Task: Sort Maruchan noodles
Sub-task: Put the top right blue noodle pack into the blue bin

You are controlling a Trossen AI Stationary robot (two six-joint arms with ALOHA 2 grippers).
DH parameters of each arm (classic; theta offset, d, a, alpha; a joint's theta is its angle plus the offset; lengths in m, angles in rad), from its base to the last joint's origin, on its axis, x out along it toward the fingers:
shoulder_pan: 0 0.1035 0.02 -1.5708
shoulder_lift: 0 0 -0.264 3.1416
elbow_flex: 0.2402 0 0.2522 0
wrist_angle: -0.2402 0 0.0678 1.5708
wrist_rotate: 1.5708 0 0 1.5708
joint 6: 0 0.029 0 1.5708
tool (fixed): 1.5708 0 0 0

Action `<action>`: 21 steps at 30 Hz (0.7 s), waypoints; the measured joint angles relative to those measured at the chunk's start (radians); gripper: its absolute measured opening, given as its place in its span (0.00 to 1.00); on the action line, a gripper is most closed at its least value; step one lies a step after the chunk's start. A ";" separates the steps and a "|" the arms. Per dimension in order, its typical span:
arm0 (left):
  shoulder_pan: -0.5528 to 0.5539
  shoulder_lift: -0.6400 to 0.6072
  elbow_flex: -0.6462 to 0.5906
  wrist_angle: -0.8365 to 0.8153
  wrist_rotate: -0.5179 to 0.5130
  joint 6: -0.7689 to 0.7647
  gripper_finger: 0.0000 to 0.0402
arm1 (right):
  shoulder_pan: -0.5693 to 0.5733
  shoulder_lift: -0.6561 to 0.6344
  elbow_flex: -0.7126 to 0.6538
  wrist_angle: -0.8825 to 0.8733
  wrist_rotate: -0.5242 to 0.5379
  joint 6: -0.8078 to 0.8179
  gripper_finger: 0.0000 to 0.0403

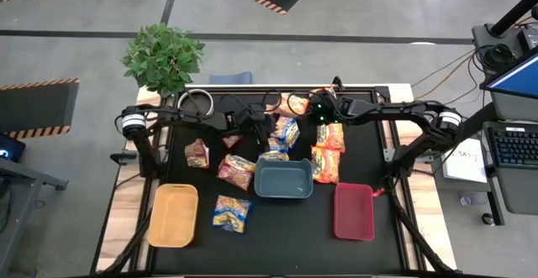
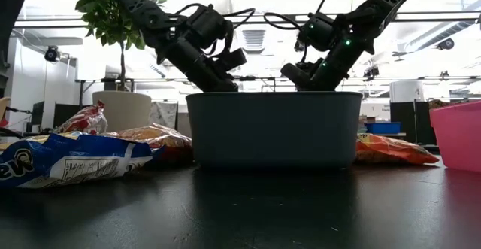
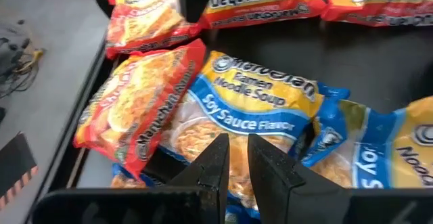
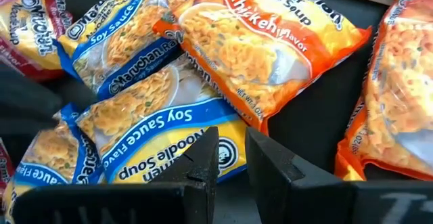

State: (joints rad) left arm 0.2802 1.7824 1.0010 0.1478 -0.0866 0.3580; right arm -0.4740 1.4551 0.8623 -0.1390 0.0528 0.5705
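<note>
Nearest us in the low view lies a blue-and-yellow noodle packet (image 2: 64, 162) on the black worktop (image 1: 277, 228), its end cut off by the frame. We see a yellow tray (image 1: 173, 215), blue tray (image 1: 283, 179) and red tray (image 1: 354, 212) in a row, with noodle packets (image 1: 282, 135) scattered behind them. Both grippers hover over that pile, left gripper (image 3: 234, 166) and right gripper (image 4: 231, 158), each nearly clenched and holding nothing. A potted plant (image 1: 162, 56) stands past the far edge. From table height, the blue tray hides the middle packets.
</note>
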 joint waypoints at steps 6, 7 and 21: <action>0.011 0.000 -0.007 0.001 0.002 0.000 0.09 | 0.000 -0.005 0.001 0.011 -0.018 0.028 0.18; 0.013 0.000 -0.008 0.001 0.002 -0.001 0.09 | 0.000 -0.005 0.001 0.010 -0.041 0.043 0.20; 0.013 0.000 -0.022 0.002 0.010 -0.035 0.09 | -0.002 -0.003 0.001 -0.015 -0.132 0.092 0.66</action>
State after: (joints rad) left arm 0.2928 1.7828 0.9790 0.1497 -0.0765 0.3233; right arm -0.4762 1.4525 0.8631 -0.1543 -0.0787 0.6623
